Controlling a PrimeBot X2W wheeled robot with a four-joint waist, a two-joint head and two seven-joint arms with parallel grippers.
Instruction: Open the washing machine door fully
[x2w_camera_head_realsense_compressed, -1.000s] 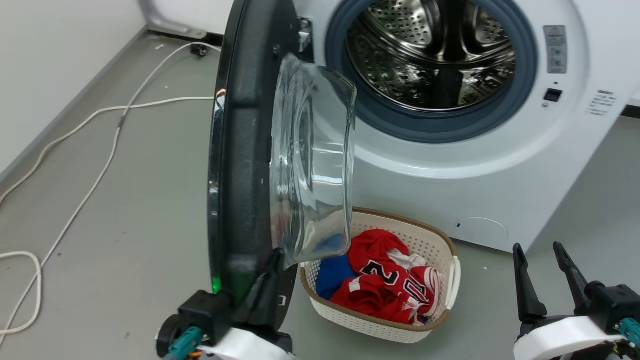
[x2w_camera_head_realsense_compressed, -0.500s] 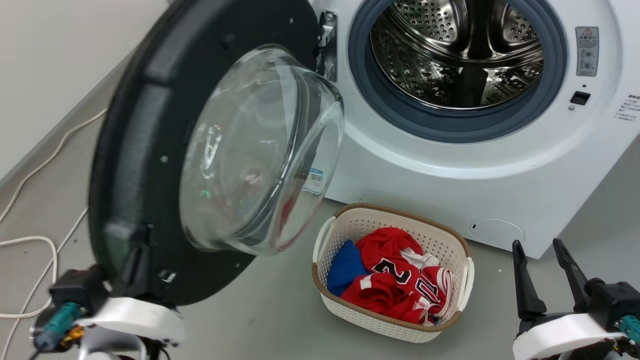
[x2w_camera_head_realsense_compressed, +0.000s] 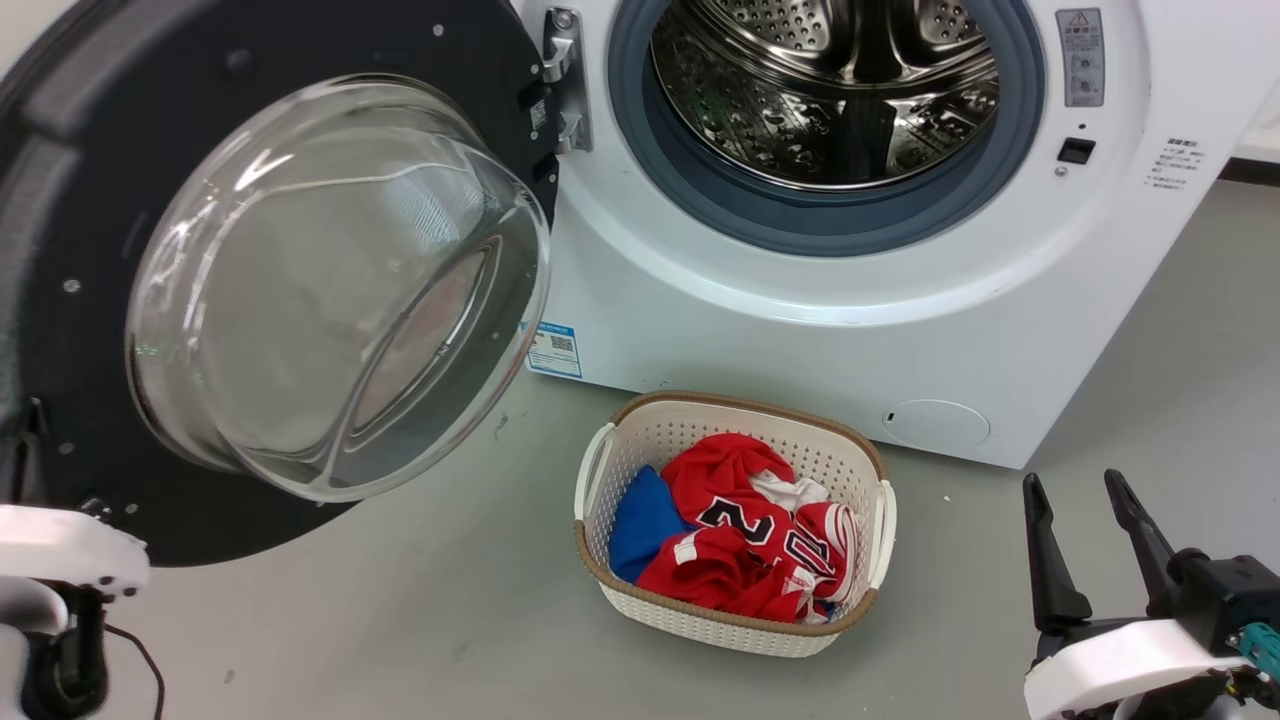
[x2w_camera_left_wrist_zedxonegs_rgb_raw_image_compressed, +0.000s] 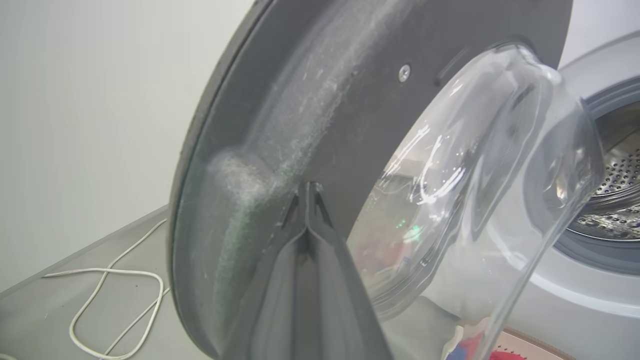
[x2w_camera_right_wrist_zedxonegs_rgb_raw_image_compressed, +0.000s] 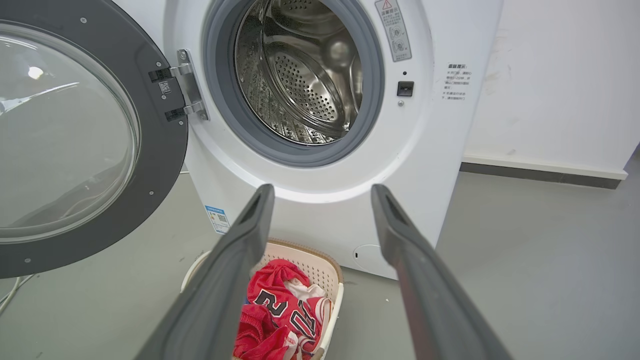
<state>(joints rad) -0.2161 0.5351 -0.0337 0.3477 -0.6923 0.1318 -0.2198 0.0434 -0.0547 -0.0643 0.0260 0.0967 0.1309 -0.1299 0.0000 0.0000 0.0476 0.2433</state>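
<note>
The washing machine door (x2w_camera_head_realsense_compressed: 280, 290) stands wide open at the left of the washing machine (x2w_camera_head_realsense_compressed: 800, 340). It hangs from its metal hinge (x2w_camera_head_realsense_compressed: 565, 80), and its black inner face and bulging glass bowl are turned out toward the room. From the right wrist view it looks folded well back from the opening, close to level with the white front. I judge the task nearly done, and possibly complete. Whether the hinge has reached its stop cannot be told, so a last small push may be left.

The left end effector (x2w_camera_left_wrist_zedxonegs_rgb_raw_image_compressed: 308, 186) has its two dark fingers pressed together with nothing visible between them. The tips lie at the door's dark inner face, beside the glass bowl. It seems to be pushing rather than gripping, though actual contact is hard to confirm. The right end effector (x2w_camera_head_realsense_compressed: 1071, 482) hangs low at the right with its fingers spread apart and empty, well clear of the door.

The steel drum (x2w_camera_head_realsense_compressed: 830, 90) and its grey seal (x2w_camera_head_realsense_compressed: 830, 225) are fully exposed. A white laundry basket (x2w_camera_head_realsense_compressed: 740, 635) holding red and blue clothes (x2w_camera_head_realsense_compressed: 750, 550) sits on the floor (x2w_camera_head_realsense_compressed: 450, 600) in front of the machine, below the opening. It lies to the right of the door's lower edge, so it should not block the door. A pale wall (x2w_camera_left_wrist_zedxonegs_rgb_raw_image_compressed: 75, 125) stands beyond the door, with a white cable (x2w_camera_left_wrist_zedxonegs_rgb_raw_image_compressed: 115, 300) on the floor near it. Nothing visible stands between door and wall, so the wall looks like the only limit on further travel.
</note>
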